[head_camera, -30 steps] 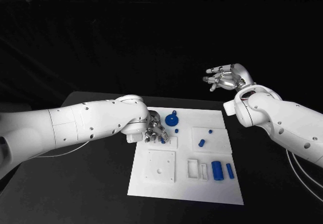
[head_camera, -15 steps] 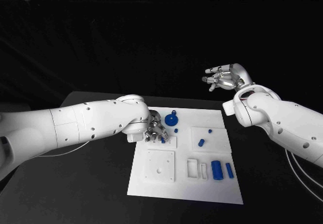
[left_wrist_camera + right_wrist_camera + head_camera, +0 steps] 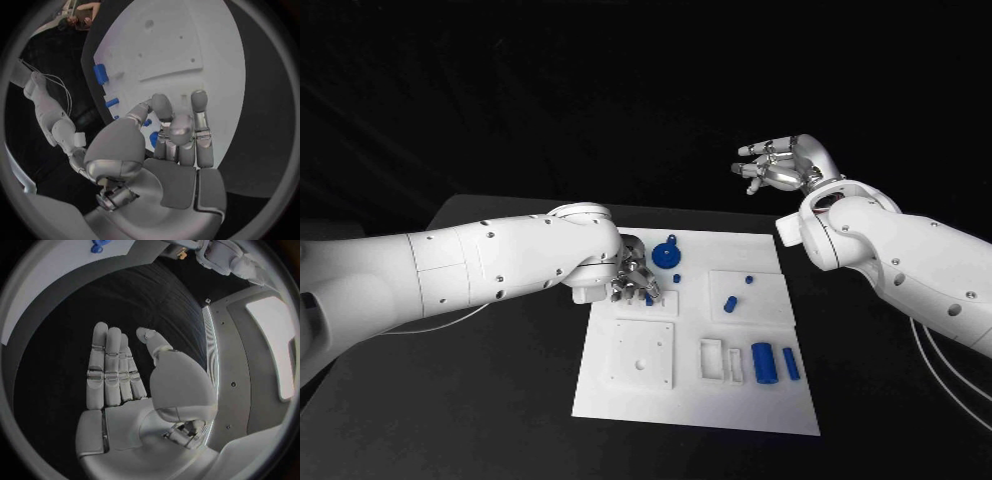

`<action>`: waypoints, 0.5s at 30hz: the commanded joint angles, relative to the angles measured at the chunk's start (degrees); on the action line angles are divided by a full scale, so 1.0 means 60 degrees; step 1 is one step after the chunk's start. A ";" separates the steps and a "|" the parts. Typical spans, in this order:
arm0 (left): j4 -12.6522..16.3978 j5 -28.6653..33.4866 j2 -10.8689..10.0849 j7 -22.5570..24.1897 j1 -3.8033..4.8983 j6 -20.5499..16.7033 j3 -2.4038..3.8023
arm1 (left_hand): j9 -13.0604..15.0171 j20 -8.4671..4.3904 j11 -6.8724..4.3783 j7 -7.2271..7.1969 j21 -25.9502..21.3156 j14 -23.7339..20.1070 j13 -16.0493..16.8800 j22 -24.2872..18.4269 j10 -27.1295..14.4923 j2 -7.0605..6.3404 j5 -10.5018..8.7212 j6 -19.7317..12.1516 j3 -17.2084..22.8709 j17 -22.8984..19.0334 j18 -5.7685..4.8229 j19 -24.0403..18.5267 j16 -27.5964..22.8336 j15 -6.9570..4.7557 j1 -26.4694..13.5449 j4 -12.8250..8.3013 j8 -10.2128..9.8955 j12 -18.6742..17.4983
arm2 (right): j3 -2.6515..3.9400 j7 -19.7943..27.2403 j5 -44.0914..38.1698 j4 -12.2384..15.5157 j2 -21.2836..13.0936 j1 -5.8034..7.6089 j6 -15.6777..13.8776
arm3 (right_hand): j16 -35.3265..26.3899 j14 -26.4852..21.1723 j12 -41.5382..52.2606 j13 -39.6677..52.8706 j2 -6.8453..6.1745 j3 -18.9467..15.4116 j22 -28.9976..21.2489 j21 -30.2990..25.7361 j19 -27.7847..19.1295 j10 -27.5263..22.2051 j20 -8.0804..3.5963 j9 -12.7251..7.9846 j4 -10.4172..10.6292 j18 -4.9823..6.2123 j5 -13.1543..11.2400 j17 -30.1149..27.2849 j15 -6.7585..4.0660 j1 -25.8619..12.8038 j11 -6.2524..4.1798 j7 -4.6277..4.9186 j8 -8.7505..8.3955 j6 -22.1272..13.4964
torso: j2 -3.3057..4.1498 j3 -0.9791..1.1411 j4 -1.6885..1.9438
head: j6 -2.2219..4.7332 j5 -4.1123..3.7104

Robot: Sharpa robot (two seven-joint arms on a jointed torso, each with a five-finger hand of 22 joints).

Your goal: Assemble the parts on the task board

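Head view: little changed vs earlier frames; left hand (image 3: pixel 626 284) still down at task board's (image 3: pixel 689 400) upper-left, fingers curled round a small blue part (image 3: pixel 153 138), apparently pinched; right hand (image 3: pixel 783 166) stays raised beyond table, fingers apart, holding nothing.

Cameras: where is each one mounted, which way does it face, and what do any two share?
Head view: on the head, looking down at the table; both arms show, left hand on the board, right hand raised beyond it.
Left wrist view: behind the left hand, facing the board; palm and fingers show.
Right wrist view: behind the right hand, facing the black curtain beyond the table; flat palm shows, holding nothing.
Shared: head and left wrist views both show the board with blue parts.
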 commanded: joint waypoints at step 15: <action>0.0136 -0.0488 -0.0135 0.0141 -0.0070 -0.0078 -0.0023 | -0.0034 -0.0038 -0.0394 -0.1432 -0.0260 -0.0071 -0.0058 0.0152 0.0066 -0.0635 -0.1579 0.1654 -0.0807 -0.0127 -0.0092 0.0059 -0.0089 -0.0050 0.0385 0.1627 -0.0086 -0.0055 | 0.0001 0.0044 -0.0157 0.0024 -0.0024 -0.0014 0.0139 | -0.0054 -0.0074 -0.0035 -0.0008 -0.0003 0.0008 -0.0008 0.0048 -0.0075 -0.0059 -0.0008 0.0002 -0.0040 -0.0120 0.0042 -0.0014 -0.0021 -0.0081 -0.0018 0.0058 -0.0014 -0.0006 | 0.0001 0.0002 -0.0007 | -0.0009 -0.0013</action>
